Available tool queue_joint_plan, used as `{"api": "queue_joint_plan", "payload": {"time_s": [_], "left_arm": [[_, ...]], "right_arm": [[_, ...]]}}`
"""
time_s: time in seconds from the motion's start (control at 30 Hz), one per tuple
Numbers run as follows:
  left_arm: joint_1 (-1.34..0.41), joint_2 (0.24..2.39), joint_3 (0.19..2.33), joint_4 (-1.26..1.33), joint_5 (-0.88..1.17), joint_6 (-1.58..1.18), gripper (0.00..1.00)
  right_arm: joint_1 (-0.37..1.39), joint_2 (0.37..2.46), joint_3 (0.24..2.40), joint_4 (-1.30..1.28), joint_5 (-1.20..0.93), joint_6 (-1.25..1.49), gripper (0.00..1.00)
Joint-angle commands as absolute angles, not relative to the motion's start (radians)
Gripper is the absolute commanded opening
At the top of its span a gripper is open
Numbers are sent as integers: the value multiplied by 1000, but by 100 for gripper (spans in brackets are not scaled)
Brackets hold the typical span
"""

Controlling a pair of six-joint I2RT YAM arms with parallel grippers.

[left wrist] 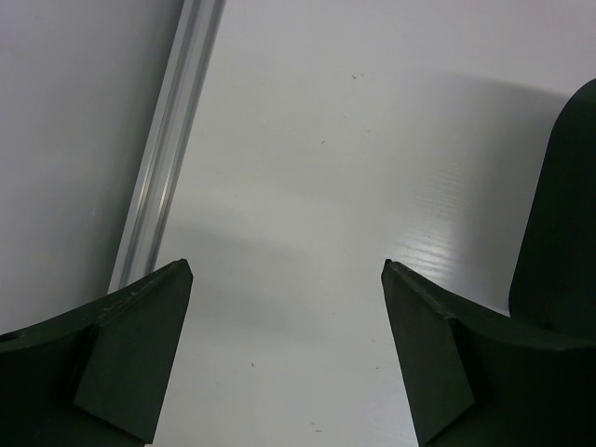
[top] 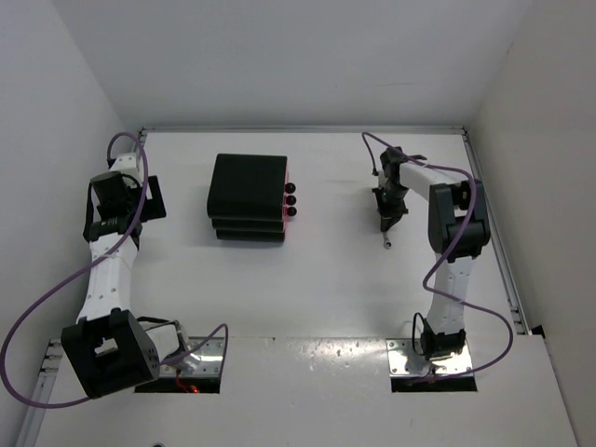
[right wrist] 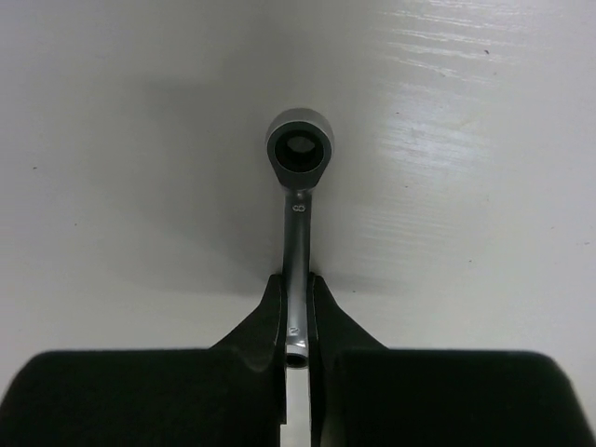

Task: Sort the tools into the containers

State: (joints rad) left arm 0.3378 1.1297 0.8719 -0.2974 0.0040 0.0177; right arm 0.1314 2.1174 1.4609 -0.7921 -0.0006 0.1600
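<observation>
The right gripper (right wrist: 296,321) is clamped on the shank of the thin silver wrench (right wrist: 298,223). Its jaws pinch the flat sides near the tail end, so the ring head sticks out ahead, free of the fingers (right wrist: 268,317). That hold likely suits dropping it head-first into a shallow drawer. Whether the wrench is lifted or lies on the table (left wrist: 372,140) cannot be told; a soft shadow sits beneath it. It is well to the right of the black drawer unit (top: 248,191), whose knobs (top: 291,199) face that arm, and all three tiers look pushed in, so a drawer probably needs opening first. The left gripper (left wrist: 287,279) hangs wide open over bare table beside the rail (left wrist: 168,158), holding nothing, seemingly kept free for that pull.
</observation>
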Motion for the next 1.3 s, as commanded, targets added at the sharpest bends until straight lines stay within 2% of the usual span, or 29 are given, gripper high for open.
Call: {"api": "queue_joint_plan", "payload": {"time_s": [0.0,0.37,0.5,0.57,0.63,0.9,1.07,1.27], "left_arm": [[350,1124,868,-264,8,20,90],[350,1258,896,-273,41,41,90],[359,1353,943,-321,149,72,90],[347,1374,943,-321,164,72,88],[324,1374,934,-295,150,72,88],[267,1397,893,-282,160,112,88],[246,1417,893,-282,150,123,88],[236,1448,911,-264,141,112,88]], "right_arm": [[137,2064,1447,-762,-92,146,0],[155,1789,1687,-761,-503,100,0],[210,1779,1788,-713,-623,156,0],[259,1839,1893,-713,-658,179,0],[316,1928,2029,-713,-658,210,0],[495,2130,2302,-684,-575,227,0],[572,2200,2385,-684,-473,158,0],[638,2232,2375,-696,-345,54,0]]}}
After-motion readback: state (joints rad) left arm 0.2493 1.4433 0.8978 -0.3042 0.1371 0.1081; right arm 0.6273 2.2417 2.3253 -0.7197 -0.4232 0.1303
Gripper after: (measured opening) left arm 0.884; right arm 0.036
